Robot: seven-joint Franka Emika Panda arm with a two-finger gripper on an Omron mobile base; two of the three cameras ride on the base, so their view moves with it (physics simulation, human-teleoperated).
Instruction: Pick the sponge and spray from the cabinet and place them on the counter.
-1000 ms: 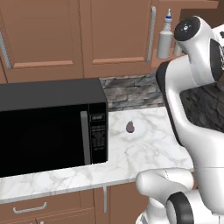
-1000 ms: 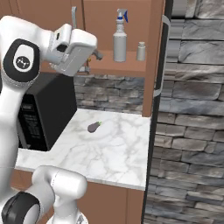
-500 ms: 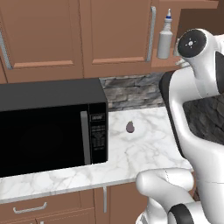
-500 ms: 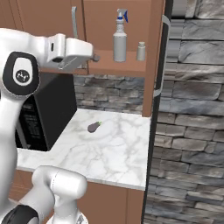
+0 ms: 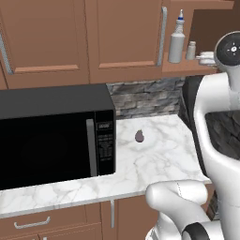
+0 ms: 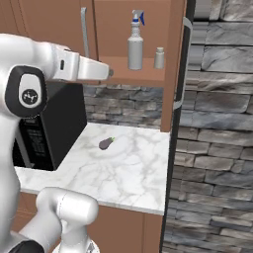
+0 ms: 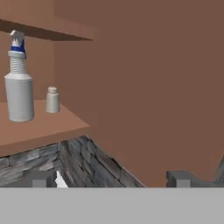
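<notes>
The gripper [image 7: 111, 179] is spread wide and holds nothing, its fingertips [image 7: 40, 178] apart in front of the open cabinet [image 6: 148, 74]. On the counter [image 6: 123, 173] below, a small dark purple egg-shaped thing [image 6: 106, 143] lies near the middle. Farther back, the spray bottle [image 6: 135, 42] stands upright on the cabinet shelf with a small white shaker [image 6: 159, 58] just beside it; I cannot make out the sponge.

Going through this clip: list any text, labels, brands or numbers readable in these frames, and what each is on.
None can be read.
Microwave control panel: small pale marks, too blurred to read.
Spray bottle: no label visible.
Small white shaker bottle: no label visible.
Round emblem on the arm's joint: a symbol, no words.
</notes>
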